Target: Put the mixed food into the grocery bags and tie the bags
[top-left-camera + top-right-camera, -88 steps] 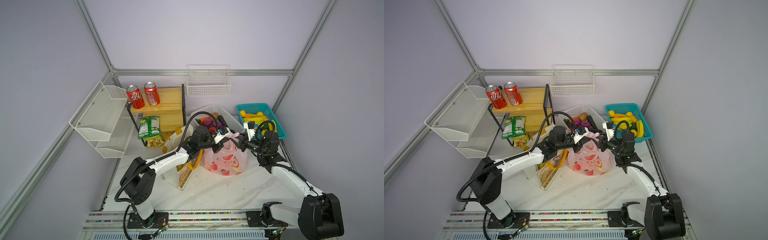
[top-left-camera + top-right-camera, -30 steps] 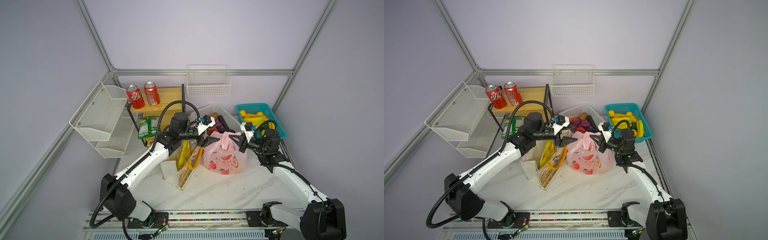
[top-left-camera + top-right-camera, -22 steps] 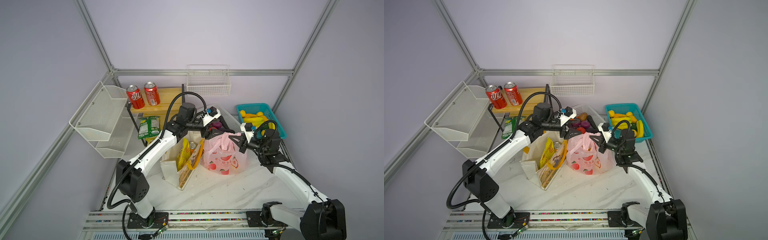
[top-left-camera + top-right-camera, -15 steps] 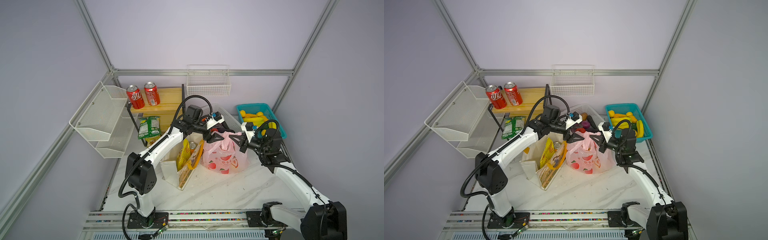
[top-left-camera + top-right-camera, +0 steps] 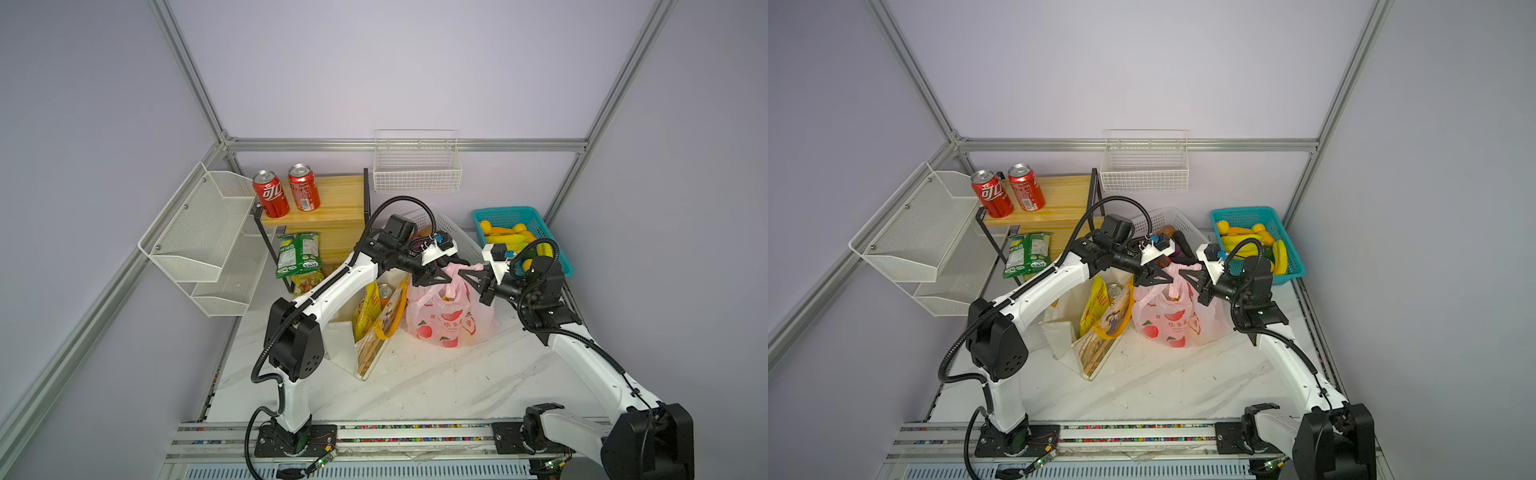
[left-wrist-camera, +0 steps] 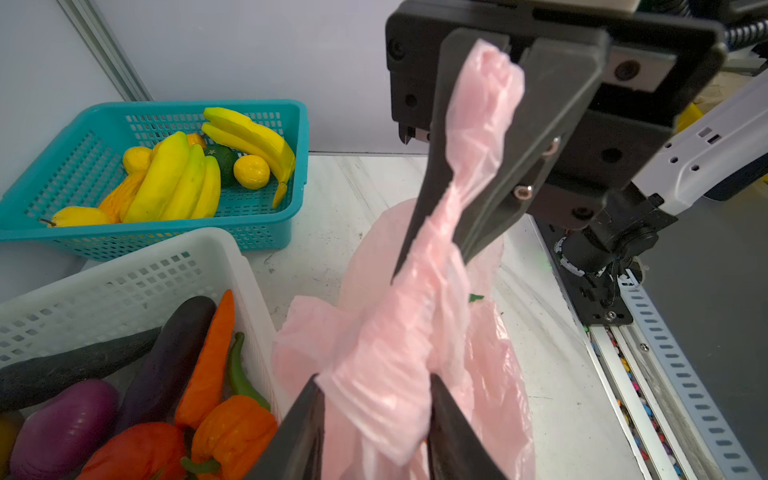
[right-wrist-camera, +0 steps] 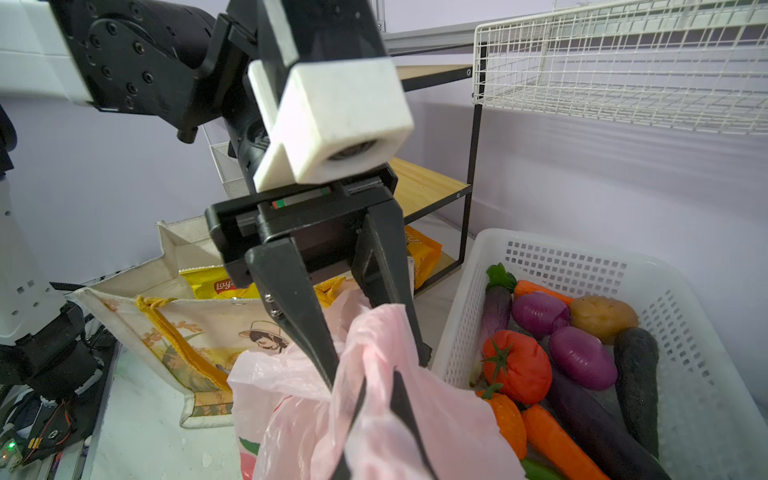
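Mid-table, the pink plastic bag (image 5: 444, 324) sits at 3 o'clock of the canvas tote (image 5: 376, 347). The right gripper (image 6: 432, 266) is clamped on one handle. The left gripper (image 7: 378, 370) straddles the other, can't tell if it's pinching.

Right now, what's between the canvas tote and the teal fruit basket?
The pink plastic bag stands there, its handle pinched by the right hand; both top views show it.

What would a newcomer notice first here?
The pink bag mid-table, its top drawn up between both arms: the right gripper is shut on a twisted handle, and the left gripper has its jaws around the plastic next to it. Beside it stands a tote with a crisp packet inside; a teal basket of bananas sits back right.
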